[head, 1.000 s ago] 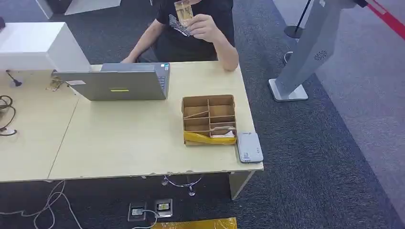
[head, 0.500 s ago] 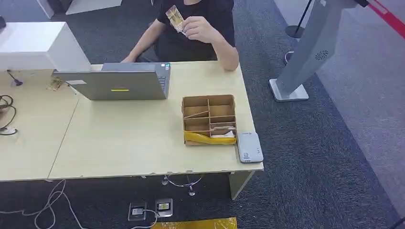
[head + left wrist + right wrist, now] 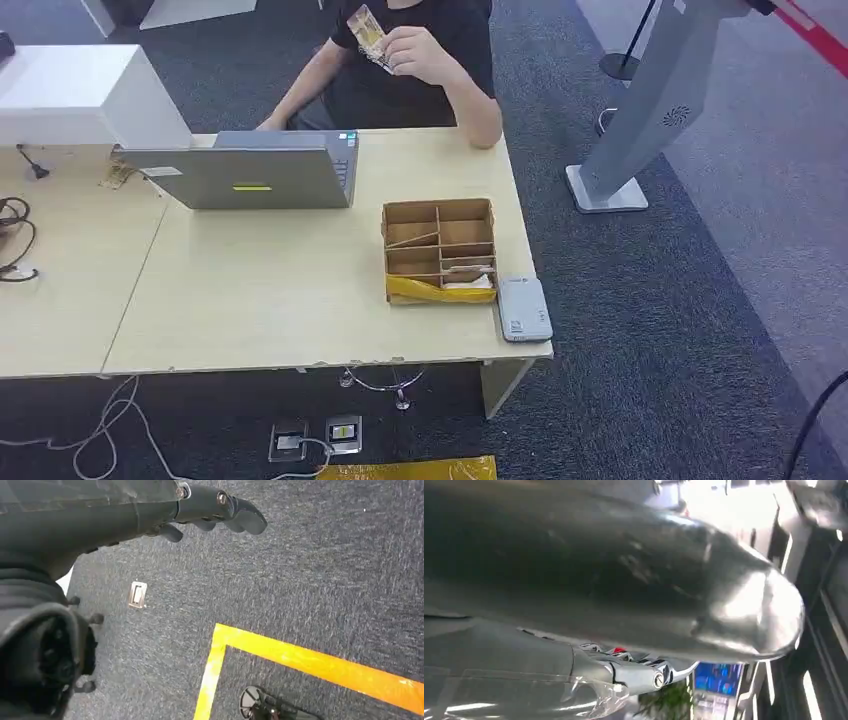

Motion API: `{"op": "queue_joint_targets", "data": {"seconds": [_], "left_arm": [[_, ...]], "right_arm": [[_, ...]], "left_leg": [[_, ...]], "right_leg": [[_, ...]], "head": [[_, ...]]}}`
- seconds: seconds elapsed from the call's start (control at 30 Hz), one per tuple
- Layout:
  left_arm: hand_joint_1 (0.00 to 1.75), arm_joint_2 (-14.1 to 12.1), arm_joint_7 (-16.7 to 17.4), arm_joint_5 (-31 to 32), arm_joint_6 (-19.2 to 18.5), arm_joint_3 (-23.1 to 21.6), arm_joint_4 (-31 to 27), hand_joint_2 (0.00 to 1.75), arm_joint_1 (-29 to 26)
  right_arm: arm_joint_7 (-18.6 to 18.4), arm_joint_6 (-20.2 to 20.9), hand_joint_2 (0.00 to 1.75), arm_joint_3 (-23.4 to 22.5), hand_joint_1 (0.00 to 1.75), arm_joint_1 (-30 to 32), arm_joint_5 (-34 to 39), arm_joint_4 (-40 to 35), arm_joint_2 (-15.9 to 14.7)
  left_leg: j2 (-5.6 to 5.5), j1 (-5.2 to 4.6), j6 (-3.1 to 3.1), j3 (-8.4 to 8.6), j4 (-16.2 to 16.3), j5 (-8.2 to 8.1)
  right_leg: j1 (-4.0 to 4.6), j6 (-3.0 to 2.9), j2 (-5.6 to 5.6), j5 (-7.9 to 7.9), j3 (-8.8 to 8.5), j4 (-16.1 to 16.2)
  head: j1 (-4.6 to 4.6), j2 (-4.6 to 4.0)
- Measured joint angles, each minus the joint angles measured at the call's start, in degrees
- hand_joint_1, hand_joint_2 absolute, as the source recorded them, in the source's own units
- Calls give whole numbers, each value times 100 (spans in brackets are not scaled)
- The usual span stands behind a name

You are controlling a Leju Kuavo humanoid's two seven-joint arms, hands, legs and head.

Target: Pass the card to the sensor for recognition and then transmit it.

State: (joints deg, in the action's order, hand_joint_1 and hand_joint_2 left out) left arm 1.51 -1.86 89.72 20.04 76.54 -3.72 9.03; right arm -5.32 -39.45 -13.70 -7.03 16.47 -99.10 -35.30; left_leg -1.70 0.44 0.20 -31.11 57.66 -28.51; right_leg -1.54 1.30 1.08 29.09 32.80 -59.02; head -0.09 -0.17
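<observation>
Card (image 3: 365, 25) sits at twelve o'clock, pinched in a person's hand (image 3: 420, 52) above the desk (image 3: 250, 290). Sensor (image 3: 524, 310) lies at the desk's four o'clock corner, touching a cardboard box (image 3: 439, 250). Left hand (image 3: 210, 510) hangs over carpet, fingers apart, holding nothing; whether the right hand (image 3: 634, 672) is open, I cannot tell.

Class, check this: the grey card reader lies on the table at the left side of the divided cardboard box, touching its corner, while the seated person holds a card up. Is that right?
Not quite. In the head view the grey card reader lies at the right side of the divided cardboard box, near the table's corner. The rest stands: the seated person holds a card up.
</observation>
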Motion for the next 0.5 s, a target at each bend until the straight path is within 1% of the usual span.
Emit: {"op": "queue_joint_targets", "data": {"seconds": [0.03,0.1,0.13,0.2,0.33,0.37,0.47,0.5], "left_arm": [[0,0,-4,0,-4,0,0,0,-1],[0,-2,-4,-2,-17,0,0,0,-4],[0,-2,-7,-2,-20,0,0,0,-1],[0,-2,-6,0,-46,-2,0,0,-3],[0,-17,-6,-2,-105,-4,0,0,-3],[0,-20,-11,-2,-129,-7,0,0,-4],[0,-55,-74,0,-232,-15,0,0,-6],[0,-70,-112,0,-280,-20,0,0,-6]], "right_arm": [[-242,0,0,227,0,-114,-234,-136,-37],[-534,-2,0,722,0,-290,-586,-432,-105],[-674,0,0,877,0,-342,-772,-567,-118],[-897,0,0,1192,0,-510,-1100,-771,-159],[-1334,0,0,2121,0,-985,-1763,-1116,-456],[-1477,0,0,2278,0,-1135,-1882,-1154,-498],[-2144,94,0,3051,0,-1658,-2533,-1309,-767],[-2418,265,0,3261,0,-1778,-2813,-1364,-885]], "left_leg": [[-1,0,-1,-1,0,1],[-1,2,-3,2,0,2],[-4,4,-3,1,0,2],[-17,5,-5,-7,0,5],[-14,6,-5,-6,0,5],[-15,4,-5,-7,0,5],[-12,4,-6,-3,1,5],[-16,5,-6,-3,2,5]], "right_leg": [[0,0,-1,0,2,0],[2,0,2,0,3,-1],[4,0,0,0,1,-1],[4,-1,-11,0,2,-2],[6,-1,-8,0,3,-1],[3,-1,-8,0,5,-1],[4,-1,-5,0,6,0],[4,-1,-9,0,5,0]], "head": [[4,0],[2,0],[0,0],[3,0],[7,0],[4,0],[0,0],[4,0]]}}
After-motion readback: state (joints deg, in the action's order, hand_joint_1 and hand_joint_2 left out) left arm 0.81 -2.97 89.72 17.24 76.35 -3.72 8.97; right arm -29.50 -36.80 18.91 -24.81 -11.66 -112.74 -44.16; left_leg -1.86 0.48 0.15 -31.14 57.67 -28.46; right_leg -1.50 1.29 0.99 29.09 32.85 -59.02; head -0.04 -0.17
